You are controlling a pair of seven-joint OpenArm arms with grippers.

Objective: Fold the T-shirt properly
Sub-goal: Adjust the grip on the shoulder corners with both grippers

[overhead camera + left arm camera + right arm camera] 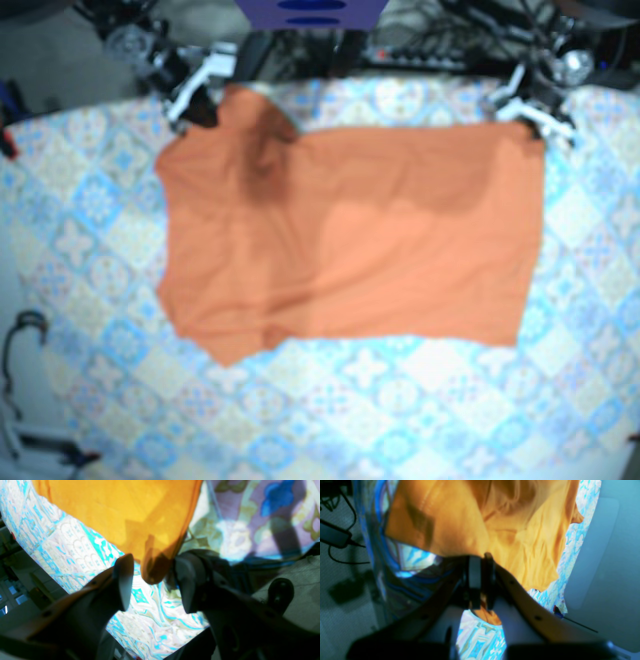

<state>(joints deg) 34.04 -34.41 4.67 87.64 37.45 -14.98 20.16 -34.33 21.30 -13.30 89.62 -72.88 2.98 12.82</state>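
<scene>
One orange T-shirt (350, 240) lies spread across the middle of the patterned tablecloth (400, 400). In the overhead view its 11 o'clock corner is clamped in the right gripper (481, 580), while at 1 o'clock the left gripper (152, 580) stands spread, the cloth's corner between its jaws but ungrasped. Close the left well onto that corner before you lift, then carry both corners level toward 6 o'clock so the edges meet square; the count is one shirt, one tablecloth, two grippers.
</scene>
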